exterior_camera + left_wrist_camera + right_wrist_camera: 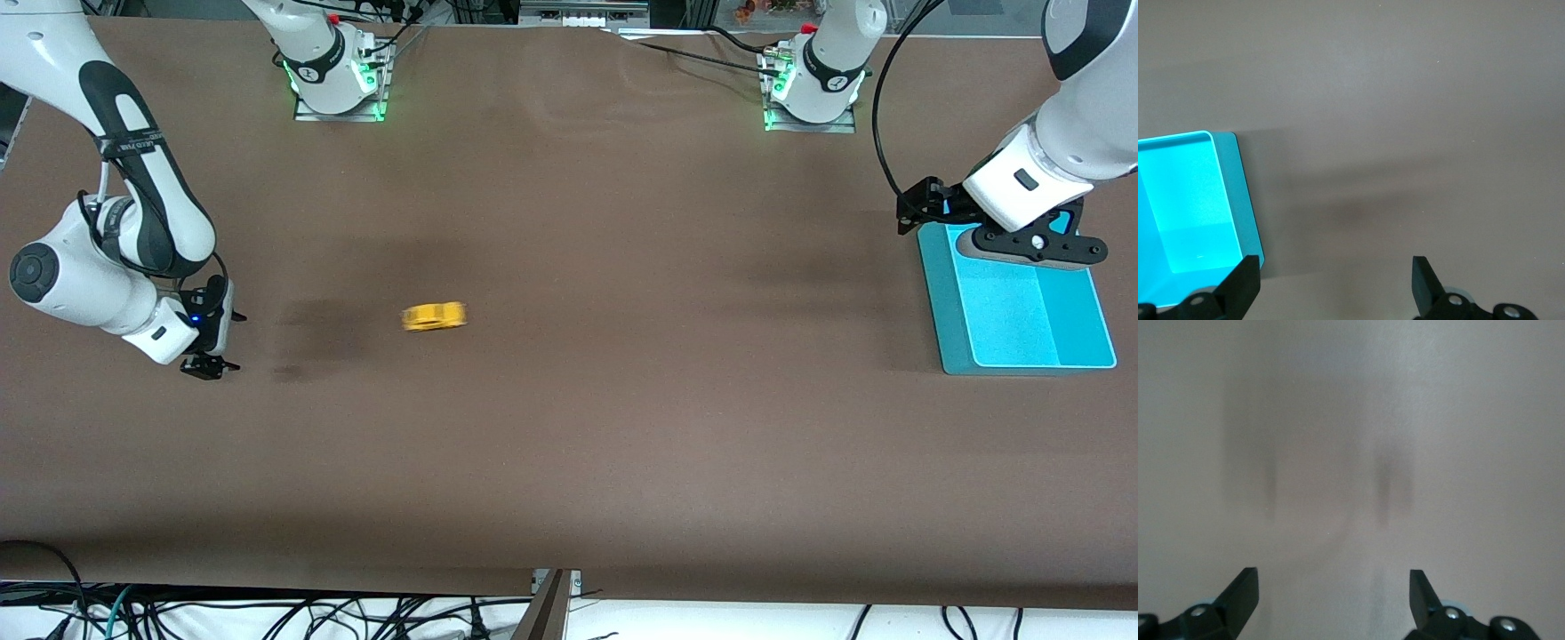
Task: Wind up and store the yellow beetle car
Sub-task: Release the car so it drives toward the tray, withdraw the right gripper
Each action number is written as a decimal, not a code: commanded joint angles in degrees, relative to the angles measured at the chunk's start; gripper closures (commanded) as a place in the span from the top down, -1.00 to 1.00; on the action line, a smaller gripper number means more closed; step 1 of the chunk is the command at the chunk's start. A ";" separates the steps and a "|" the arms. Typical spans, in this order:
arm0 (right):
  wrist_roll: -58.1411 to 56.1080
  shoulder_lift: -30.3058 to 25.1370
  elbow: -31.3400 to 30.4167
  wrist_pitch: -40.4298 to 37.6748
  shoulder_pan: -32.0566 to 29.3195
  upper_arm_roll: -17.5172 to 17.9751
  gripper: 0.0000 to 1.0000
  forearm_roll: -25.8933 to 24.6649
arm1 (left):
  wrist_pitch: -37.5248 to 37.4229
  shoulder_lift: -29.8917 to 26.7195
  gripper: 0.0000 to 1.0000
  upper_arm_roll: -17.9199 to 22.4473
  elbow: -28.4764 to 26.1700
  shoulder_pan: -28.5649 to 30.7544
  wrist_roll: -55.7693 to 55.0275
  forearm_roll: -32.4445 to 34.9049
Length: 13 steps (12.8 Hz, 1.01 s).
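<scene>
Your yellow beetle car (434, 316) shows only as a smeared yellow streak on the brown table (569, 444), so you cannot make out its windows or wheels, and which way it faces is probably not something you can settle from this. It sits on the bare cloth, toward the right arm's end of the table, well apart from both grippers and from the blue tray (1080, 329). Neither wrist view shows it.

The left gripper (1337, 280) hangs over the tray's edge, at the end farther from the front camera; from the front its fingers are hidden under the wrist. Its wrist view shows them spread wide with nothing between them, and cuts the tray off, leaving just two corners in sight. The right gripper (210, 364) is low over the table at its own end, and its wrist view shows two fingertips (1241, 590) parted over bare cloth (only faint dark shadows lie under them), gripping nothing.

The tray lies close to the table's edge at the left arm's end. Between the car and the tray you have a long run of open cloth, and more open cloth nearer the front camera.

Counted: one car, one tray with one compartment, two grippers.
</scene>
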 commanded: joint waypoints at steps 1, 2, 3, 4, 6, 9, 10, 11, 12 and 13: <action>4.14 -4.92 2.19 -7.76 1.71 0.53 1.00 0.13 | -1.24 0.62 1.00 -0.19 1.63 0.32 0.32 -1.35; 5.37 -6.50 3.42 -10.57 2.68 0.44 1.00 0.05 | -1.24 0.62 1.00 -0.19 1.63 0.41 0.32 -1.35; 7.04 -8.00 4.73 -13.47 3.38 0.44 1.00 0.13 | -1.24 0.62 1.00 -0.19 1.63 0.32 0.32 -1.35; 8.62 -8.97 5.79 -15.94 3.65 0.44 1.00 -0.30 | -1.24 0.62 1.00 -0.11 1.63 0.32 0.32 -1.35; 9.51 -10.29 6.68 -18.24 3.74 0.44 1.00 -0.13 | -1.24 0.62 1.00 -0.19 1.63 0.32 0.32 -1.35; 10.73 -13.54 6.68 -19.56 4.70 0.44 1.00 0.22 | -1.24 0.62 1.00 -0.19 1.63 0.32 0.32 -1.35; 13.27 -15.29 6.77 -21.22 5.23 0.35 1.00 0.22 | -1.24 0.62 1.00 -0.19 1.63 0.32 0.32 -1.35; 15.82 -16.79 6.94 -22.63 5.32 0.35 1.00 0.22 | -1.24 0.62 1.00 -0.19 1.63 0.32 0.32 -1.35; 17.93 -18.11 6.86 -23.42 5.32 0.44 1.00 0.40 | -1.33 0.62 1.00 -0.11 1.63 0.32 0.32 -1.35; 18.74 -19.17 6.86 -24.30 5.32 0.44 1.00 0.40 | -1.33 0.62 1.00 -0.11 1.63 0.32 0.32 -1.35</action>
